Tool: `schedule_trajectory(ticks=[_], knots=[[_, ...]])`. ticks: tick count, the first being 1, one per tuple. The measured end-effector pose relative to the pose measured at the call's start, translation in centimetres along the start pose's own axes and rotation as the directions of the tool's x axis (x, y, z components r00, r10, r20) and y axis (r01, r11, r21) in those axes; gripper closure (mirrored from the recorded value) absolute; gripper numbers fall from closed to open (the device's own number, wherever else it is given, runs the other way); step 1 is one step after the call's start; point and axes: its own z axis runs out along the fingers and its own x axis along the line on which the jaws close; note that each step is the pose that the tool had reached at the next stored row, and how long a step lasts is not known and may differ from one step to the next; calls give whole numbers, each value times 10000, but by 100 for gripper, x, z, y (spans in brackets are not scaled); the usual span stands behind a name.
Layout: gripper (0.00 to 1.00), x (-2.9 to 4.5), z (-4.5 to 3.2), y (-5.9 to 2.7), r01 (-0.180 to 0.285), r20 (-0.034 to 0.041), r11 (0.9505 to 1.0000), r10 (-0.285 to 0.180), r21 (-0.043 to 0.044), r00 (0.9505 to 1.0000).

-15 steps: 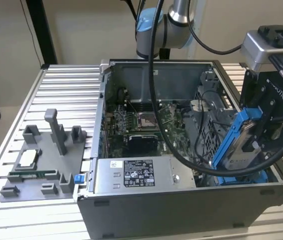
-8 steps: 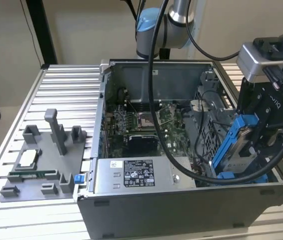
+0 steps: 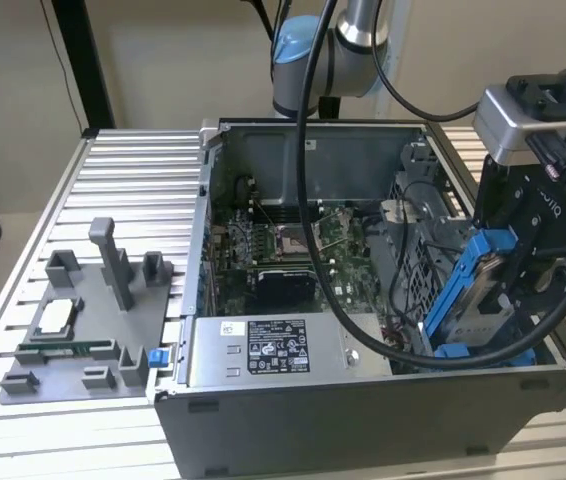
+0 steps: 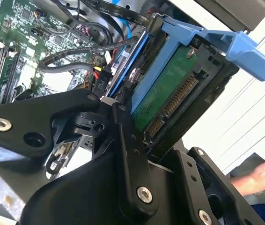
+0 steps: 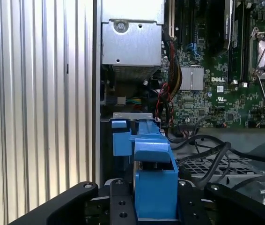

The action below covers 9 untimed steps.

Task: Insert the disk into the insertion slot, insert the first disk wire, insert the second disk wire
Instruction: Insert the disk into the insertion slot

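My end effector [image 5: 154, 210] pinches the tilted disk [image 3: 475, 288] right at the slot [image 3: 421, 272] on the exterior view's right, so I think it needs lining up straight and a slow push.

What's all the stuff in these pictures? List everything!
Open dark grey metal computer case: one, dark grey, on the table.
Ribbed silver metal table: one, silver, under everything.
Green circuit board: one, green, inside the case.
Silver labelled power-supply box: one, silver, in the case's near side.
Grey plastic fixture tray: one, grey, exterior view's left of the case.
Silver-grey disk in a bright blue plastic carrier: one, blue and grey, tilted, at the case's other end.
Person's hand: one, beyond the jaws.
Robot arm: one, silver and light blue, behind the case.
Black jaws: one pair, black, shut on the disk.
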Motion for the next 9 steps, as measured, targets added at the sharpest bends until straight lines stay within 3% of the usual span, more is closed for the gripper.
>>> schedule_trajectory(ticks=[9], knots=[[100, 0, 0, 0, 0, -8, 10000, 0, 0, 10000]])
